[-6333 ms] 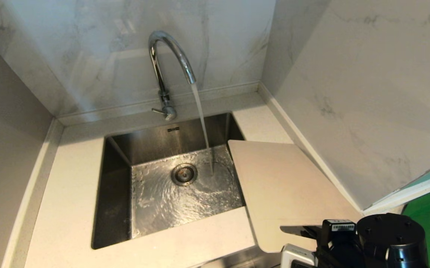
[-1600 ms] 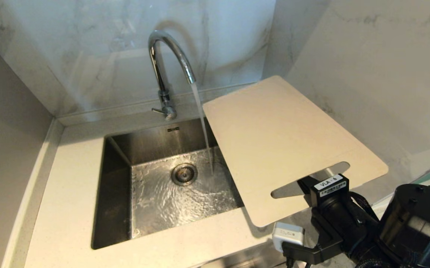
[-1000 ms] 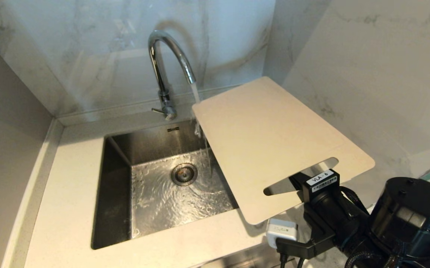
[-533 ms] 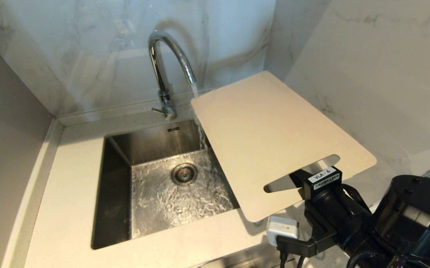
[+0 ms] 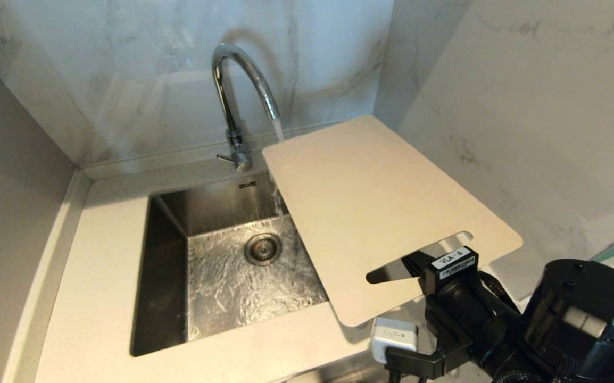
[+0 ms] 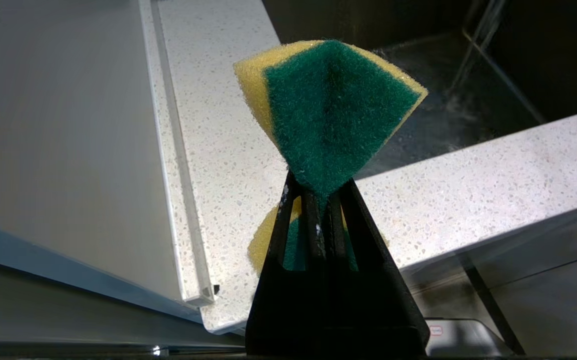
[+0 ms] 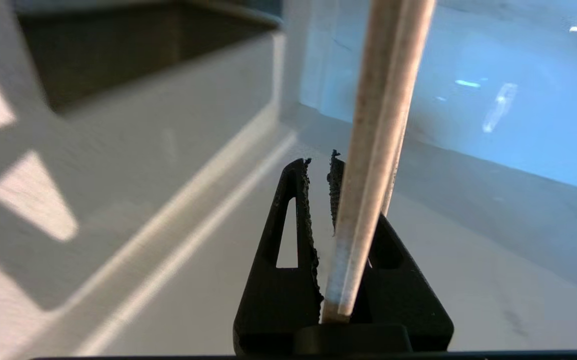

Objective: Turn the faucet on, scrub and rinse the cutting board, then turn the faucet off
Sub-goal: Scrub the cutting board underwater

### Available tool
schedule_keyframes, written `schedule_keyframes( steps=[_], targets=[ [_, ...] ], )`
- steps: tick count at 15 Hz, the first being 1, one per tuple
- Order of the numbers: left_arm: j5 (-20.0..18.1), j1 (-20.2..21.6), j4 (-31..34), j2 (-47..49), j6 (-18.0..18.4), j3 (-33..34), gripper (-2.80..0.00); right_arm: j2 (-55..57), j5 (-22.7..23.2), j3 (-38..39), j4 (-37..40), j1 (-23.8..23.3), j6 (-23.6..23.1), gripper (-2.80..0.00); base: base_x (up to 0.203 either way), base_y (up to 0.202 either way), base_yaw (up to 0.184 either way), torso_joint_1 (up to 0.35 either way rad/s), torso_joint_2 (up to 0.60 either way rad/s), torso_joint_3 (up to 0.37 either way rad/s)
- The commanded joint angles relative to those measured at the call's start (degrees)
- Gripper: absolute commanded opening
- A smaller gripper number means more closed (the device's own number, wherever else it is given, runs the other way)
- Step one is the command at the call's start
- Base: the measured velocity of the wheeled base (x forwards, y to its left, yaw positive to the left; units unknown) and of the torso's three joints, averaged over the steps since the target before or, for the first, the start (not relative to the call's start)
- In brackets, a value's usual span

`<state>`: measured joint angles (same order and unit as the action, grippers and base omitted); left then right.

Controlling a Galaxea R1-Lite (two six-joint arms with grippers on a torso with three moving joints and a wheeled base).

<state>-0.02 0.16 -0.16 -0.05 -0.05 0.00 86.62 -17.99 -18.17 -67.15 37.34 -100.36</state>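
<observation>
Only the left wrist view showed the left gripper [image 6: 321, 200], pinched tight on one yellow-and-green sponge [image 6: 331, 110] above the speckled countertop [image 6: 468, 185]. The head view alone showed the one faucet [image 5: 235, 101] running, its stream striking the far corner of the single cutting board [image 5: 371, 213], which was held tilted over the right part of the sink [image 5: 227, 202]. The right gripper [image 5: 418, 266] clamped the board at its handle slot; the right wrist view showed the board's thin edge [image 7: 373, 150] between narrow fingers [image 7: 301, 200].
</observation>
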Motion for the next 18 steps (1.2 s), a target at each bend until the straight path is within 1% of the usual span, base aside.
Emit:
schedule_keyframes(
  steps=[1, 4, 5, 6, 7, 8, 10, 11, 12, 13, 14, 18],
  targets=[
    [0.0, 0.0, 0.0, 0.0, 0.0, 0.0, -2.80, 1.1, 0.0, 1.1, -0.1, 0.9, 0.5, -2.80, 0.000, 0.000, 0.000, 0.000, 0.00, 0.000],
    [0.0, 0.0, 0.0, 0.0, 0.0, 0.0, -2.80, 1.1, 0.2, 3.9, 0.3, 1.0, 1.4, -2.80, 0.000, 0.000, 0.000, 0.000, 0.00, 0.000],
    [0.0, 0.0, 0.0, 0.0, 0.0, 0.0, -2.80, 1.0, 1.6, 4.0, 0.8, 1.0, 2.0, -2.80, 0.000, 0.000, 0.000, 0.000, 0.00, 0.000],
    [0.0, 0.0, 0.0, 0.0, 0.0, 0.0, -2.80, 1.1, 3.6, 4.0, 2.2, 0.9, 3.9, -2.80, 0.000, 0.000, 0.000, 0.000, 0.00, 0.000],
    [0.0, 0.0, 0.0, 0.0, 0.0, 0.0, -2.80, 1.2, 6.2, 3.4, 5.0, 1.0, 5.4, -2.80, 0.000, 0.000, 0.000, 0.000, 0.00, 0.000],
    [0.0, 0.0, 0.0, 0.0, 0.0, 0.0, -2.80, 1.1, 8.2, 2.4, 6.7, 0.9, 5.9, -2.80, 0.000, 0.000, 0.000, 0.000, 0.00, 0.000],
    [0.0, 0.0, 0.0, 0.0, 0.0, 0.0, -2.80, 1.1, 8.7, 2.5, 6.9, 0.9, 6.0, -2.80, 0.000, 0.000, 0.000, 0.000, 0.00, 0.000],
    [0.0, 0.0, 0.0, 0.0, 0.0, 0.0, -2.80, 1.3, 9.7, 2.3, 7.0, 0.9, 6.0, -2.80, 0.000, 0.000, 0.000, 0.000, 0.00, 0.000],
    [0.0, 0.0, 0.0, 0.0, 0.0, 0.0, -2.80, 1.8, 11.9, 2.0, 7.2, 1.0, 6.0, -2.80, 0.000, 0.000, 0.000, 0.000, 0.00, 0.000],
    [0.0, 0.0, 0.0, 0.0, 0.0, 0.0, -2.80, 2.0, 15.3, 1.0, 8.3, 0.9, 5.9, -2.80, 0.000, 0.000, 0.000, 0.000, 0.00, 0.000],
    [0.0, 0.0, 0.0, 0.0, 0.0, 0.0, -2.80, 2.0, 17.8, -0.1, 10.1, 0.9, 5.7, -2.80, 0.000, 0.000, 0.000, 0.000, 0.00, 0.000],
    [0.0, 0.0, 0.0, 0.0, 0.0, 0.0, -2.80, 3.2, 19.6, -0.3, 11.0, 0.9, 5.5, -2.80, 0.000, 0.000, 0.000, 0.000, 0.00, 0.000]
  ],
)
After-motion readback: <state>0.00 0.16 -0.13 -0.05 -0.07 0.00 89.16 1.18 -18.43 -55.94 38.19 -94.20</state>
